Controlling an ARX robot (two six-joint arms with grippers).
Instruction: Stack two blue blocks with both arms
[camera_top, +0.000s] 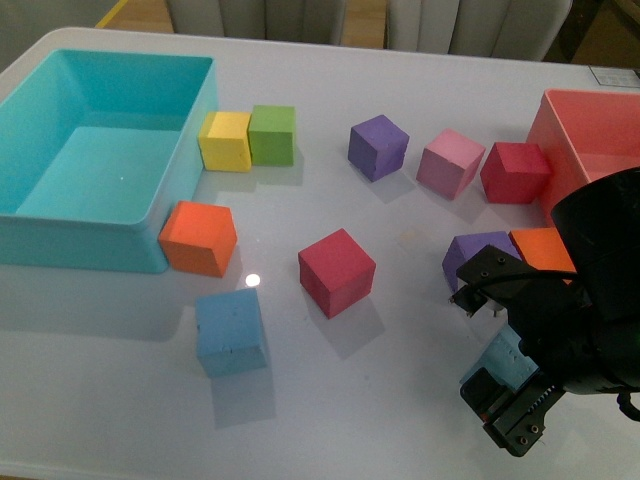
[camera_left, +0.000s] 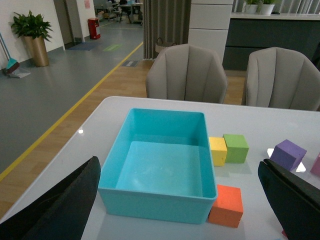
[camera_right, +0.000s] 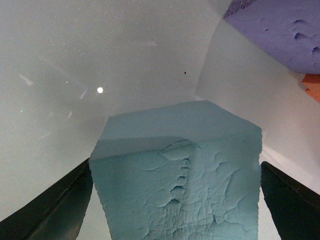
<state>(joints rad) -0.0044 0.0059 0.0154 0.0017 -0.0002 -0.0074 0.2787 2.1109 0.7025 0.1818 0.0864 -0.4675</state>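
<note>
Straddling one blue block (camera_right: 180, 175), right gripper (camera_top: 492, 362) jaws are on both sides; cannot tell if clenched. Centre, squeeze evenly. Other blue block (camera_top: 231, 333) sits well left of jaws; left gripper (camera_left: 179, 165) released.

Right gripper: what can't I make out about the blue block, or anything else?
Front view: most of the near blue block, behind the right gripper.
Left wrist view: the free blue block, outside the frame.
Front view: the left gripper, outside the frame.
</note>
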